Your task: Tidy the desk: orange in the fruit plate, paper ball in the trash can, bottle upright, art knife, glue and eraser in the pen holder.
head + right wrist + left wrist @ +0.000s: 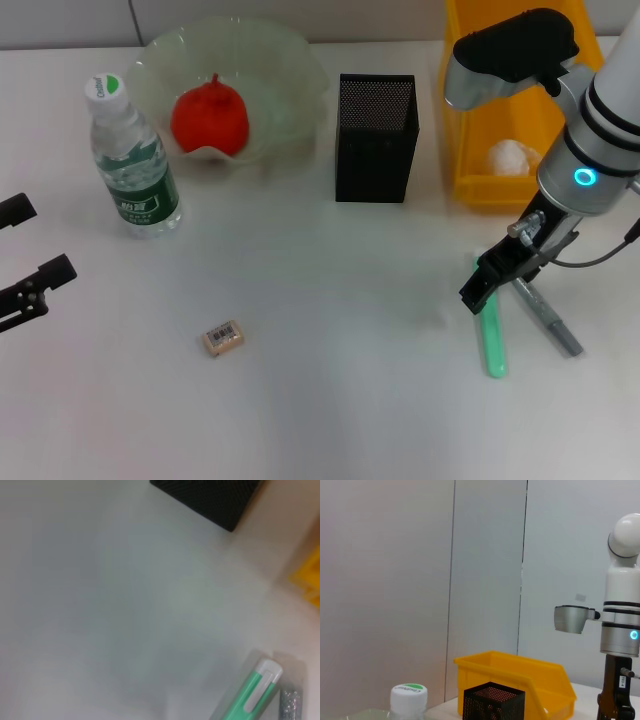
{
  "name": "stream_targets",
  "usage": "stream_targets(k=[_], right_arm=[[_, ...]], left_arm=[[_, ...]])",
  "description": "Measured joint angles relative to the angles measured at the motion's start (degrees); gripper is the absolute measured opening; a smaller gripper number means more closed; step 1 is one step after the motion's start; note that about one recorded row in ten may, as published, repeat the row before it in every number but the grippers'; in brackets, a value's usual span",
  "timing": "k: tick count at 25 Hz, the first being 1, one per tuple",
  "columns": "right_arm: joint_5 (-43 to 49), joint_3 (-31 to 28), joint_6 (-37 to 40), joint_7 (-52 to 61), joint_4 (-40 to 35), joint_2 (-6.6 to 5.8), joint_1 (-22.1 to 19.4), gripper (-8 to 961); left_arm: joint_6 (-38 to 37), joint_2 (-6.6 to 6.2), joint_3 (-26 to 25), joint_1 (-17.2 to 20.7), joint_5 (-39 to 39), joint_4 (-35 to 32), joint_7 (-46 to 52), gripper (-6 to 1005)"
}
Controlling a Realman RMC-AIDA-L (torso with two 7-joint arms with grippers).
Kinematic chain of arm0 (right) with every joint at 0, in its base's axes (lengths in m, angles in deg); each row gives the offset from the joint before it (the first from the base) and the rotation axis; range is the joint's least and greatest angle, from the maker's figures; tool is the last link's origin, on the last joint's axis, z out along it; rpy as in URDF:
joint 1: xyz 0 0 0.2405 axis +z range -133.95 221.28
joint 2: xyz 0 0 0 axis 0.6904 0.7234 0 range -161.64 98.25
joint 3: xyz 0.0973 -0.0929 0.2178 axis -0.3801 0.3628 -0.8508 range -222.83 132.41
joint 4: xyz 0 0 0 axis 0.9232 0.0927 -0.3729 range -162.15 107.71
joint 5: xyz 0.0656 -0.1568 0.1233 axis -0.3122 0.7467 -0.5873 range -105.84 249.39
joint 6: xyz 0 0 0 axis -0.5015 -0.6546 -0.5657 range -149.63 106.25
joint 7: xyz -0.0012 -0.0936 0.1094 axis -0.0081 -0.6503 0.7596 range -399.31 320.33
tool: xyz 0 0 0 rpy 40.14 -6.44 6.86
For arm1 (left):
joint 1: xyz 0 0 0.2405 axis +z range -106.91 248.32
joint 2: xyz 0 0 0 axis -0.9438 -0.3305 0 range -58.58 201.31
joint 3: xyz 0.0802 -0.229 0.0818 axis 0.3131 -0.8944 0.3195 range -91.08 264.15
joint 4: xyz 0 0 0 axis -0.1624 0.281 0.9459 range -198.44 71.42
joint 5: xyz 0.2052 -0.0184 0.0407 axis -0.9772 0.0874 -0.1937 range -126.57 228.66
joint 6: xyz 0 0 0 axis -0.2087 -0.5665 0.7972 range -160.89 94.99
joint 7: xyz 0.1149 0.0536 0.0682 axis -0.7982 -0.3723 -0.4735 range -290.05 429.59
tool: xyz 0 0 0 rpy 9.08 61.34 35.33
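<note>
orange (209, 118): sitting in the plate (290, 70), far left
bottle (132, 160): upright, just left of the plate
paper ball (509, 157): inside the yellow bin (470, 150), far right
holder (375, 138): between plate and bin, can't see anything in it
eraser (223, 339): alone on the desk (330, 400), near left of middle
green knife (492, 335): flat on the desk, near right, grey glue stick (548, 318) just beside it
right gripper (490, 280): low over the knife's far end; can't tell how its fingers stand
left gripper (30, 275): at the left edge, fingers spread, holding nothing
</note>
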Motion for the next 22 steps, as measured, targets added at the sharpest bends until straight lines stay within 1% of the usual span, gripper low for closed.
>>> stream_targets(k=[9,22], right_arm=[[-0.08,0.52,-2.06,-0.66,3.30,0.06,0.70,813],[-0.51,1.22,-2.82,-0.96,3.38,0.18,0.71,813]], left_arm=[[0.05,0.03,-0.11,0.00,0.02,-0.03,-0.46,801],[0.14,0.23,-0.03,-0.01,0.04,0.28,-0.46,801]])
